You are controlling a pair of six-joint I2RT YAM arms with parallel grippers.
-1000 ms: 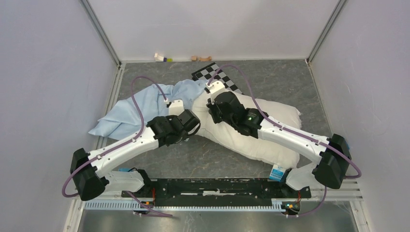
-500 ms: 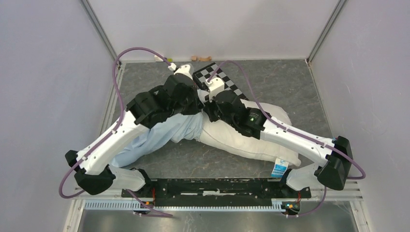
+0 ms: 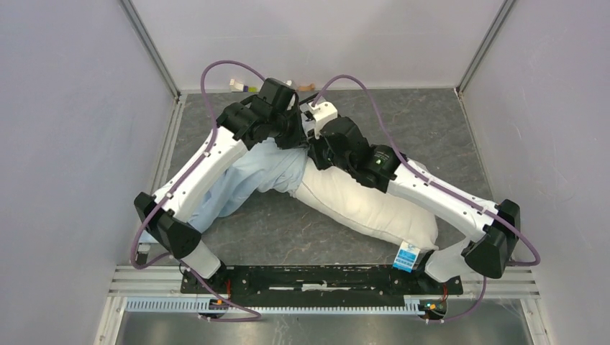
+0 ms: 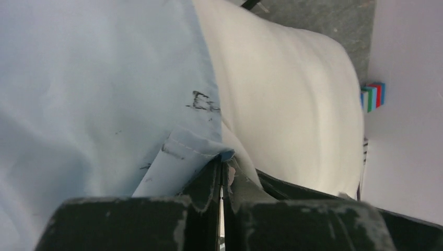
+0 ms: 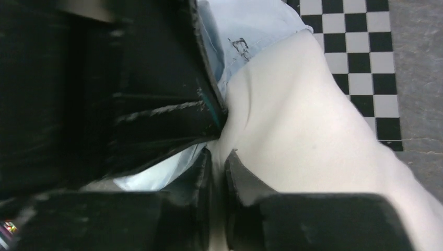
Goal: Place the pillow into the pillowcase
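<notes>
Pinching hem of thin, wrinkly pale-blue fabric pillowcase (image 4: 94,89) in closed left pincer (image 4: 222,168), with plump cream-white rectangular pillow (image 4: 292,99) just right of it. All but shut at right pincer (image 5: 217,157), pillowcase left, pillow right; unclear whether holding anything.

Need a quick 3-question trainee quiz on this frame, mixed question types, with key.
1. True or false: the left gripper is shut on the pillowcase edge.
2. What lies by the pillow's far end? A) checkerboard panel B) towel C) tray
3. Is the pillow fully inside the pillowcase?
Key: 1 true; 2 A; 3 no, most of it lies outside.
</notes>
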